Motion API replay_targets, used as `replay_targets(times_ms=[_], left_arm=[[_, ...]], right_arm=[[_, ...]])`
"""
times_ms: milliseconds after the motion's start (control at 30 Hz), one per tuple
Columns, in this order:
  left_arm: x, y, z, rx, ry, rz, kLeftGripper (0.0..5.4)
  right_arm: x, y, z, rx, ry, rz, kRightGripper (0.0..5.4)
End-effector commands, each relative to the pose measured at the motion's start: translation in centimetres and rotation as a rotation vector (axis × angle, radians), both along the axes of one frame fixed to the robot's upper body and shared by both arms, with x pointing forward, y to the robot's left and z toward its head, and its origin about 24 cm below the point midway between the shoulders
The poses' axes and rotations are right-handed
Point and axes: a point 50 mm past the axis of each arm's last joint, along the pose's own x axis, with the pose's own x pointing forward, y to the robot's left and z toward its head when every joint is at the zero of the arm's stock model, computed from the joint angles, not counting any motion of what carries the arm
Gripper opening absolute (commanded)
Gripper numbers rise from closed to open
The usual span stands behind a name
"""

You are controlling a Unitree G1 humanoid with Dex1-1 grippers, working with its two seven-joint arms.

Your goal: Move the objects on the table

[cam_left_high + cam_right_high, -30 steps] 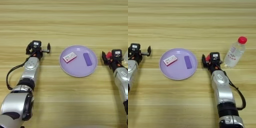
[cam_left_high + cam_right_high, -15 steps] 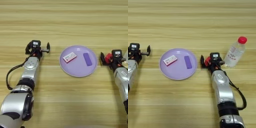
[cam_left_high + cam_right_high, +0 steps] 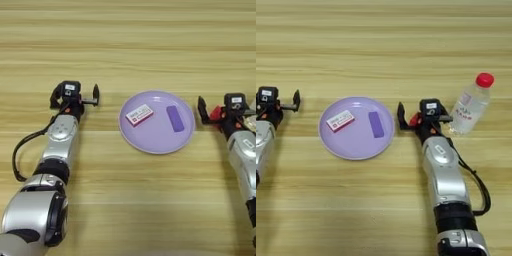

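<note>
Lilac plate (image 3: 356,142) bears white-and-red packet (image 3: 340,120) and purple block (image 3: 375,124); right gripper (image 3: 412,118) jaws open near red cube (image 3: 415,119), left gripper (image 3: 75,95) spread.

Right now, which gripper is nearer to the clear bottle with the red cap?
The right. The right gripper sits just left of the bottle, between it and the lilac plate. The left gripper is far off, beyond the plate's other side.

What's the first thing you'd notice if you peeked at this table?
A round lilac plate sits mid-table, holding a small flat white-and-red packet and a purple rectangular block. Right of it, the right pincer hangs open near a red cube beside a clear plastic bottle with a red cap. The left pincer hangs open on the plate's left.
</note>
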Motion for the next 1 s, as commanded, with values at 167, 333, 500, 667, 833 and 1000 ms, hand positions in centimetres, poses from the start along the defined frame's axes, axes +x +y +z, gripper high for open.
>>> replay_targets(times_ms=[167, 333, 500, 667, 833, 1000], left_arm=[[-0.1, -0.1, -0.2, -0.013, 0.012, 0.011, 5.4], [0.0, -0.3, -0.2, -0.015, 0.012, 0.01, 5.4], [0.0, -0.5, -0.2, -0.016, 0.013, 0.009, 5.4], [0.0, -0.6, -0.2, -0.018, 0.012, 0.008, 5.4], [0.0, -0.7, -0.1, -0.02, 0.012, 0.006, 5.4], [0.1, -0.8, -0.1, -0.022, 0.009, 0.004, 5.4]], right_arm=[[-0.7, 1.6, 1.8, -0.039, -0.016, 0.063, 5.38], [-1.4, 2.5, 2.9, -0.047, 0.027, 0.146, 5.38], [-2.3, 3.7, 3.4, -0.044, 0.089, 0.231, 5.38], [-3.4, 5.0, 3.4, 0.033, 0.192, 0.315, 5.38], [-3.8, 5.3, 2.9, 0.062, 0.29, 0.357, 5.38], [-4.1, 6.0, 2.3, 0.087, 0.359, 0.408, 5.38]])
